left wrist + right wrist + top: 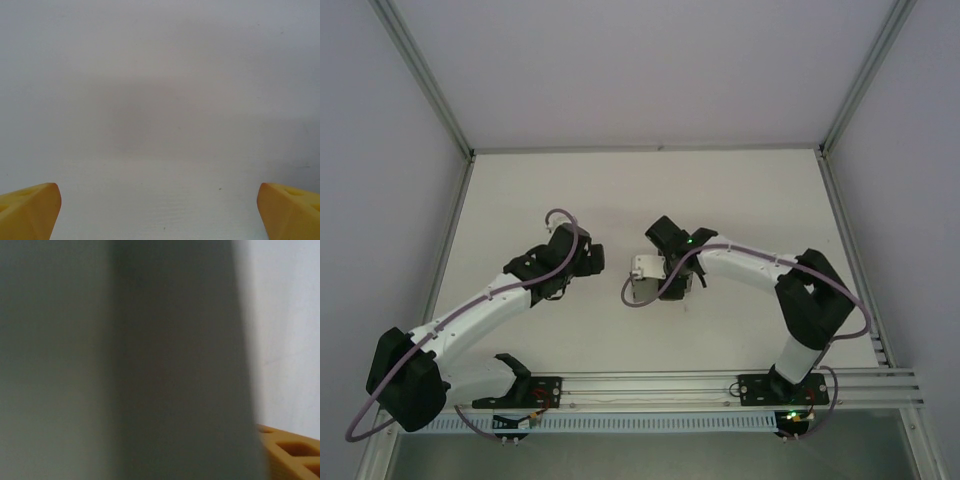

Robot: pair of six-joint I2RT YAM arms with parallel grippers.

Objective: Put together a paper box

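Up close, the paper box (150,365) looks smooth, matte grey.

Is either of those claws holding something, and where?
Left gripper holds nothing. Right gripper is at the paper box, but whether it grips cannot be told.

Colour key: plain matte grey paper box (125,360), yellow fingers (30,212) on the left gripper (159,192), plain white table (740,200), white arms (480,305) with black joints (410,385), and mauve cables (560,214).
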